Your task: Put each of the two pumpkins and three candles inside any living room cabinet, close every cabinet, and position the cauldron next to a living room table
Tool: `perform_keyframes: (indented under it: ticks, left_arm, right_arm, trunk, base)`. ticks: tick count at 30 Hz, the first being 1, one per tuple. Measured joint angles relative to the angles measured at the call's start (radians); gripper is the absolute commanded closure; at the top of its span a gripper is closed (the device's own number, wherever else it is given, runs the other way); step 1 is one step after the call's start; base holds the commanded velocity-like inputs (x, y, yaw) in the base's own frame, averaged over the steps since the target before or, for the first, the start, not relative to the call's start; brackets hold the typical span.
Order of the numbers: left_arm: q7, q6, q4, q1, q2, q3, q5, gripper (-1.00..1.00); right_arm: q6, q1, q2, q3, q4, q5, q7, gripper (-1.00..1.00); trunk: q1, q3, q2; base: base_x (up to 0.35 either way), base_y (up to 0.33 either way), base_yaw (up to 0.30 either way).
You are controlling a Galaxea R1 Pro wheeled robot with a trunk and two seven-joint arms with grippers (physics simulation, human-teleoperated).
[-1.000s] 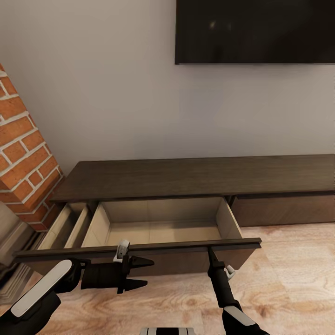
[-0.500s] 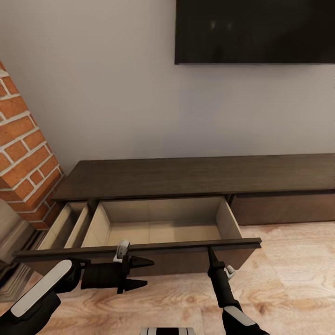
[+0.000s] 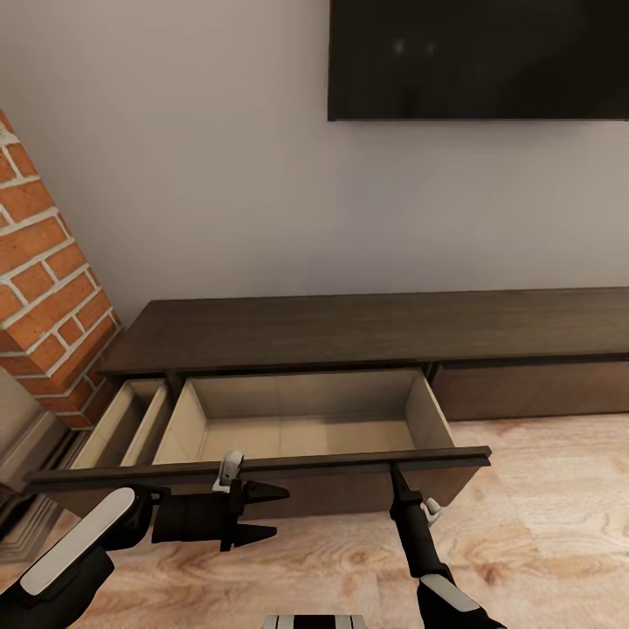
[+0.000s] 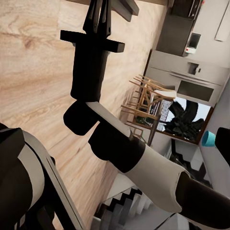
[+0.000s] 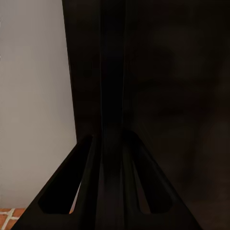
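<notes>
The long, low dark brown cabinet (image 3: 376,328) stands against a pale wall, its long axis running left to right across the head view and its right end cut off by the picture's edge. A wide drawer (image 3: 297,419) is pulled out toward the robot over the wood floor (image 3: 542,524), its pale interior bare, its dark front panel (image 3: 262,467) lying parallel to the cabinet. To the left, beside a brick column (image 3: 48,288), a narrower compartment (image 3: 127,419) also stands open.

The right gripper (image 3: 395,472) points up at the drawer front from below, its tip meeting the panel's top edge near the right end. In the right wrist view its two fingers (image 5: 91,191) lie close together with a dark vertical strip between them (it cannot be told whether this is the panel's edge, or whether the fingers truly clamp it).

The left gripper (image 3: 266,513) floats just in front of the drawer panel, pointing right along it, its two dark fingers (image 3: 262,492) spread with a clear gap and nothing between them.

A dark television screen (image 3: 479,59) hangs on the wall above, cut off at the top and right. The left wrist view looks past the right arm (image 4: 91,62) over the floor toward chairs (image 4: 146,91) in a distant room, too small to make out in detail.
</notes>
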Motion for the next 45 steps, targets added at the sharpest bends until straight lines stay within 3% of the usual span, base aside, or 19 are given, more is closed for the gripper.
perform_keyframes:
  ticks: [23,24,25,45]
  left_arm:
    - [0.000,0.000,0.000,0.000,0.000,0.000,0.001,-1.00]
    - [0.000,0.000,0.000,0.000,0.000,0.000,0.001,-1.00]
    - [0.000,0.000,0.001,0.000,0.000,0.000,0.001,-1.00]
    - [0.000,0.000,0.001,0.000,0.000,0.000,0.001,-1.00]
  right_arm:
    - [0.001,-0.005,0.000,0.000,0.001,-0.002,-0.009,1.00]
    - [0.002,-0.005,0.000,0.000,0.001,-0.002,-0.009,-1.00]
    - [0.000,0.000,0.001,0.023,-0.002,0.010,0.007,-1.00]
    - [0.000,0.001,0.001,0.022,-0.003,0.010,0.006,-1.00]
  trunk:
    - [0.000,0.000,0.000]
    - [0.000,0.000,0.000]
    - [0.000,0.000,0.000]
    - [0.000,0.000,0.000]
  base:
    - [-0.013,0.000,0.000]
    - [0.000,0.000,0.000]
    - [0.000,0.000,0.000]
    - [-0.047,0.000,0.000]
